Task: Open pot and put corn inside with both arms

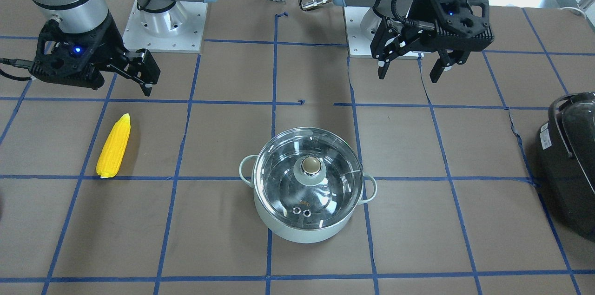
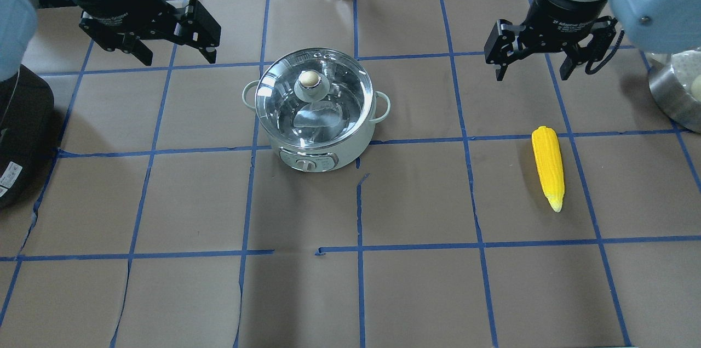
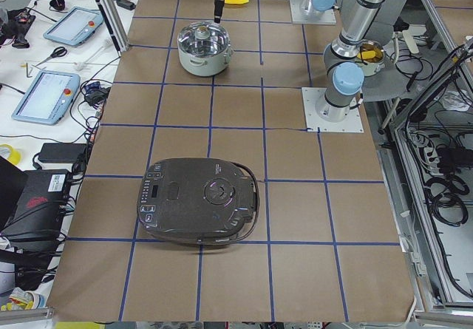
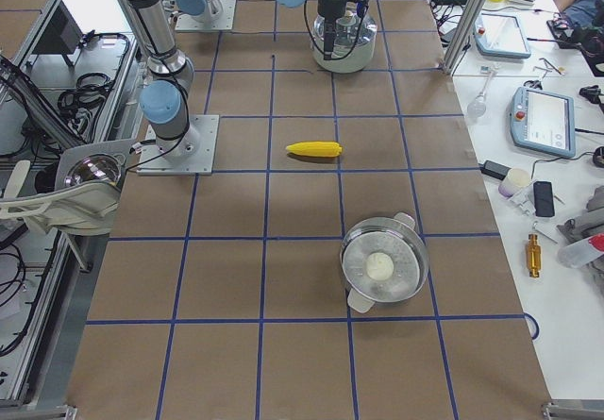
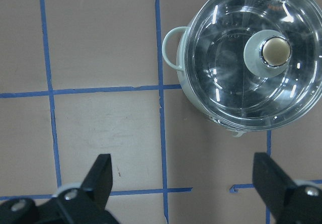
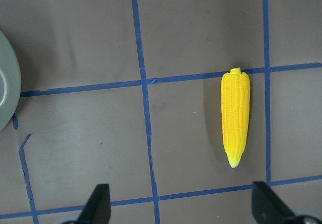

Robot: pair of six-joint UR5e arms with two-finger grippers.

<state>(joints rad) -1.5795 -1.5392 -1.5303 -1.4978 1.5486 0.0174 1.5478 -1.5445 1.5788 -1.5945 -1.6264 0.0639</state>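
The pot [image 1: 302,235] has a smooth, shiny pale green wall and bright, mirror-like metal inside. Its lid [image 1: 281,167] is clear, glossy glass with a smooth beige knob [image 1: 311,164]. The corn [image 1: 114,146] is bumpy yellow plastic. The table [image 1: 223,239] wears dull brown paper with blue tape lines [image 1: 186,177]. The black cooker [image 1: 576,146] looks glossy.
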